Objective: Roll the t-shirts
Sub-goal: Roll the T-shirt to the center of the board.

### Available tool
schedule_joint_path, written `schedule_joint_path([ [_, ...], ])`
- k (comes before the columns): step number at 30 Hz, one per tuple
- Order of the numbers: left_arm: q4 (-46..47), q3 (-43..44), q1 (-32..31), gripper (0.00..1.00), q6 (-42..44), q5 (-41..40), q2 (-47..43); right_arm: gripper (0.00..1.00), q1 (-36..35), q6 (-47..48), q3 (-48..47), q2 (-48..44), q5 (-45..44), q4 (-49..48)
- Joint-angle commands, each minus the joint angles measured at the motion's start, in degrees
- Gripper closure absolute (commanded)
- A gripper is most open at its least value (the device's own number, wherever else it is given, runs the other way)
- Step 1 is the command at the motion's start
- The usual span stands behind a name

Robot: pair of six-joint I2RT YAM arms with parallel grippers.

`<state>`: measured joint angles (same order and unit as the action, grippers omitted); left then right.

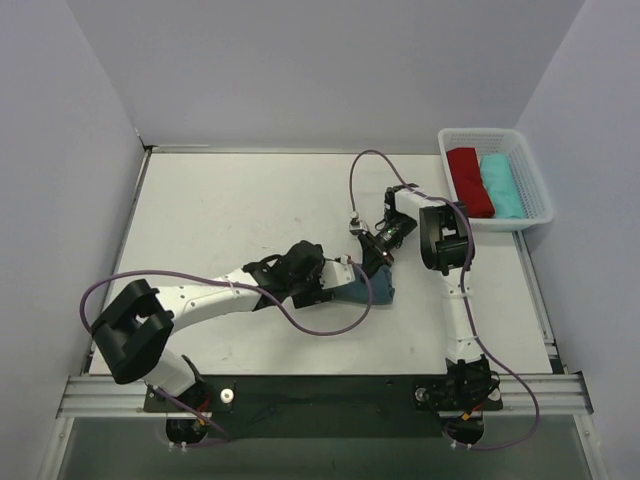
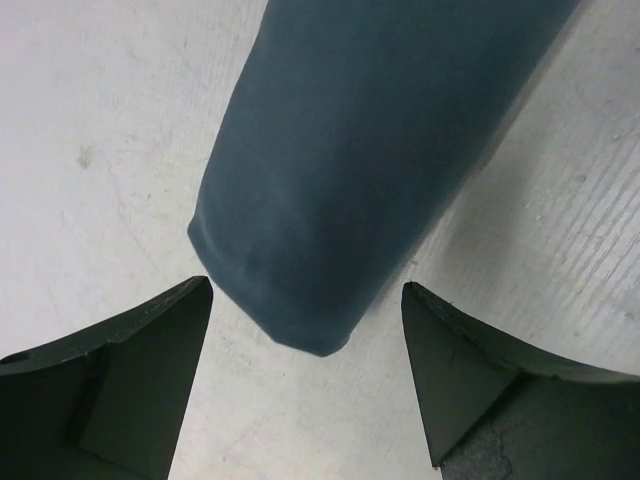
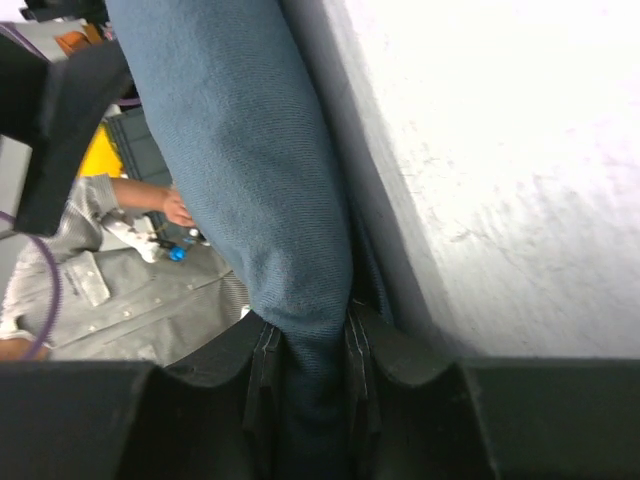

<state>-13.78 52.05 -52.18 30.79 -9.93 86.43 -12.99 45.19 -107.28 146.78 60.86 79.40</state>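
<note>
One rolled t-shirt [image 2: 350, 150] points end-on at left end effector [image 2: 307, 290].

Light falls evenly from above in the overhead view. The white desk [image 1: 200, 220] is bright without glare, and the arms cast only faint, soft-edged shadows beneath them. In the left wrist view the rolled slate-blue t-shirt [image 2: 370, 150] throws a broad, soft shadow onto the desk at its right side, and the left pincer [image 2: 305, 340] shows near-black with little surface detail. In the right wrist view the desk at upper right is washed out almost to pure white. The cloth's weave is crisp, the room at left is dimmer and softer, and the right pincer [image 3: 312, 345] lies in deep shade.
</note>
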Motion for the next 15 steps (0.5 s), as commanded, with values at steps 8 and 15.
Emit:
schedule_joint_path([
  [8, 8.50, 2.00, -2.13, 0.14, -1.69, 6.32, 8.31, 0.81, 1.39, -2.12, -1.44, 3.07, -4.44, 7.88],
  [15, 20.10, -2.30, -4.33, 0.21, 5.94, 2.56, 13.57, 0.81, 1.92, -2.74, -1.70, 3.51, -3.73, 7.97],
])
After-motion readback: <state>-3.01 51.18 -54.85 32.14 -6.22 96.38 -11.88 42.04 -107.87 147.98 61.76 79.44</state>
